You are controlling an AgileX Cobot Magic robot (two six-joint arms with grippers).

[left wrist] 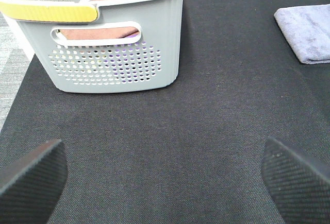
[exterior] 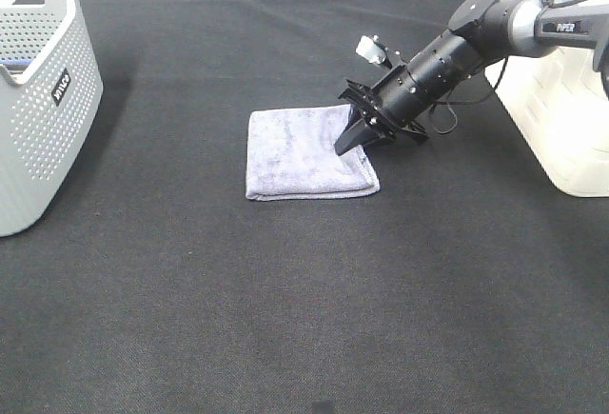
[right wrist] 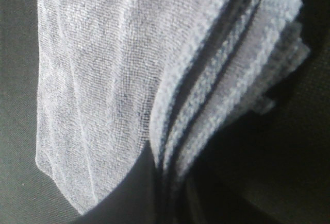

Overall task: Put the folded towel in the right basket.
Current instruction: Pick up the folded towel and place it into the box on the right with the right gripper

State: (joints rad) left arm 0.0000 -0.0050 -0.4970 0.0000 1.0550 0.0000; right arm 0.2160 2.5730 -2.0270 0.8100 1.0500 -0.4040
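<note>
The folded towel is a pale lavender-grey square lying flat on the black mat in the middle of the exterior high view. My right gripper reaches in from the right and is on the towel's right edge. In the right wrist view the towel's layered edge runs between the two dark fingers, which are shut on it. The right basket, a white smooth-walled bin, stands at the far right. My left gripper is open and empty above the mat, and the towel's corner shows far off in its view.
A grey perforated basket with a black label stands at the far left. The left wrist view shows it holding several cloths. The black mat covers the whole table.
</note>
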